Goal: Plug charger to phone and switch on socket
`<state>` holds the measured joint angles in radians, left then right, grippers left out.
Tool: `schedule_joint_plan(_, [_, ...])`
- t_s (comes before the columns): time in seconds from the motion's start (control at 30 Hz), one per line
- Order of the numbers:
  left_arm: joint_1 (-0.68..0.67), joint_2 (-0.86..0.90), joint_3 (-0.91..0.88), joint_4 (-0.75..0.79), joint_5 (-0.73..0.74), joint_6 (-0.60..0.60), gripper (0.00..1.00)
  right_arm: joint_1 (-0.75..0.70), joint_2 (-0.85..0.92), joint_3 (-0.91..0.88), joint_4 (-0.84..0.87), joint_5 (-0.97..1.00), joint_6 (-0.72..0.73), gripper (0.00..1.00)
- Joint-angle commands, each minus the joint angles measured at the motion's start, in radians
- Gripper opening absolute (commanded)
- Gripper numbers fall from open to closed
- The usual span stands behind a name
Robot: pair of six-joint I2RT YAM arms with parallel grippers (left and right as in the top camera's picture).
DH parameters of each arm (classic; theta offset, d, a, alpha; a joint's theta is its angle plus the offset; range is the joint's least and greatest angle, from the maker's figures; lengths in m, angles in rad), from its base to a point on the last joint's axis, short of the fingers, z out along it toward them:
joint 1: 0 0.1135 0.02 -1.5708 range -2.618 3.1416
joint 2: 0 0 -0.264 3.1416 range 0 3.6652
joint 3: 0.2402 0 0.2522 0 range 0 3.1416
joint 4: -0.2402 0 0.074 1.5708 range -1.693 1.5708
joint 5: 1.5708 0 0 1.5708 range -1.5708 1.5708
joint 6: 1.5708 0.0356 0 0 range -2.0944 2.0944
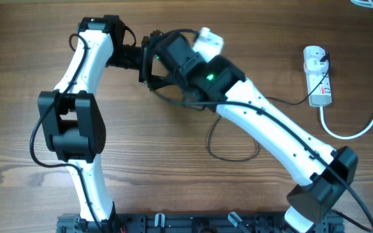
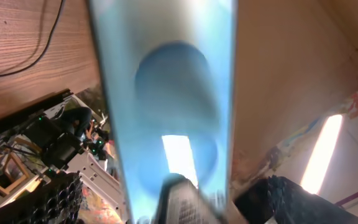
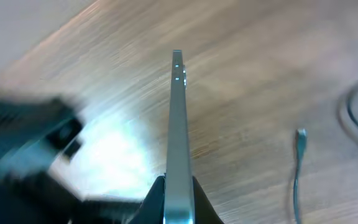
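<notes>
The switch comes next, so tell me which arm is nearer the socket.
Right. The right arm runs below and left of the socket. The left arm stands on the far left, beyond the right arm's wrist.

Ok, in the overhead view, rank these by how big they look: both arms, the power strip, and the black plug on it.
1. Right arm and left arm: too alike to rank, and both sit nearer the camera.
2. Power strip.
3. Black plug.
</notes>
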<state>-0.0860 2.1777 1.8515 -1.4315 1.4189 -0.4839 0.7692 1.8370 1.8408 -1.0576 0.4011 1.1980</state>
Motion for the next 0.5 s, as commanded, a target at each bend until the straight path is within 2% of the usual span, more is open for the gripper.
schedule_joint_plan(0.0, [-0.002,-0.044,0.000,0.003,0.019,0.005,1.00,-0.031,0.012,0.023,-0.022,-0.026,0.387,0.05])
schedule_joint_plan(0.23, [-0.002,-0.044,0.000,0.003,0.020,0.004,0.99,-0.031,0.012,0.023,0.011,-0.127,0.631,0.04])
schedule_joint_plan(0.3, [-0.002,-0.044,0.000,0.003,0.020,-0.003,0.98,-0.031,0.012,0.023,0.028,-0.126,0.646,0.04])
schedule_joint_plan(0.4, [-0.001,-0.044,0.000,0.003,0.020,-0.085,0.91,-0.031,0.005,0.023,0.056,-0.127,0.645,0.04])
schedule_joint_plan(0.47, [-0.001,-0.044,0.000,0.003,0.020,-0.109,0.91,-0.031,-0.013,0.023,0.067,-0.126,0.646,0.04])
